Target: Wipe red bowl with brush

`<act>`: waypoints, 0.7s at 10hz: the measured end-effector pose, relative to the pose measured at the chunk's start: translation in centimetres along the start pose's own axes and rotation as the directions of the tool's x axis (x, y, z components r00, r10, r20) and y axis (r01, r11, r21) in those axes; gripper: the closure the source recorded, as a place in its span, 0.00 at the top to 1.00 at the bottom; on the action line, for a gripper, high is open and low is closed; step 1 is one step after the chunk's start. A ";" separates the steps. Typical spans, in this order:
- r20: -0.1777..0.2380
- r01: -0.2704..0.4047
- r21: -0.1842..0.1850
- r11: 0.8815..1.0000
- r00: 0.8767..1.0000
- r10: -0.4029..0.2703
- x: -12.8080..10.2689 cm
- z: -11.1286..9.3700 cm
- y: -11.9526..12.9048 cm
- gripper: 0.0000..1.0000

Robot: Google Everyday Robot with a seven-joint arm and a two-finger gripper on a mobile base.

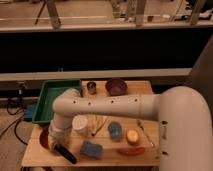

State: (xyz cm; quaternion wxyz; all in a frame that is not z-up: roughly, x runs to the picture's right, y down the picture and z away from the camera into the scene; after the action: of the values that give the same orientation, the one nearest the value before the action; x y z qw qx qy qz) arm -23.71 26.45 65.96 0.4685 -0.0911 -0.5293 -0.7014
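Wiping seems the step in hand. At the near-left corner of the wooden counter [35,157], the round terracotta-red bowl [43,138] sits half hidden behind the arm's wrist. Just right of it hangs the gripper [59,141], jaws pressed together on the short black rod-like brush [66,153], which juts toward the near right. The brush looks to lie outside the bowl, so the next move calls for swinging it back left and down into the bowl, then sweeping along the inside without tipping it.

Containers, left to right:
- the green rectangular plastic tray [50,95], far left, shows only its bare floor
- the red bowl's inside is hidden
- the white cup [80,124] — contents not visible
- the small dark tin [91,87] — too small to tell
- the dark purple bowl [116,86], at the far edge, appears to hold nothing
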 end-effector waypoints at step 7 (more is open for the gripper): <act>0.007 0.015 0.001 1.000 1.000 -0.015 1.7 0.2 0.3 0.00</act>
State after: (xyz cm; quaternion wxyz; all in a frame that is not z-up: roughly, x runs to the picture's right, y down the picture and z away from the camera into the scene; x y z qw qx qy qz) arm -24.50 25.71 67.30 0.4616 -0.0892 -0.5320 -0.7043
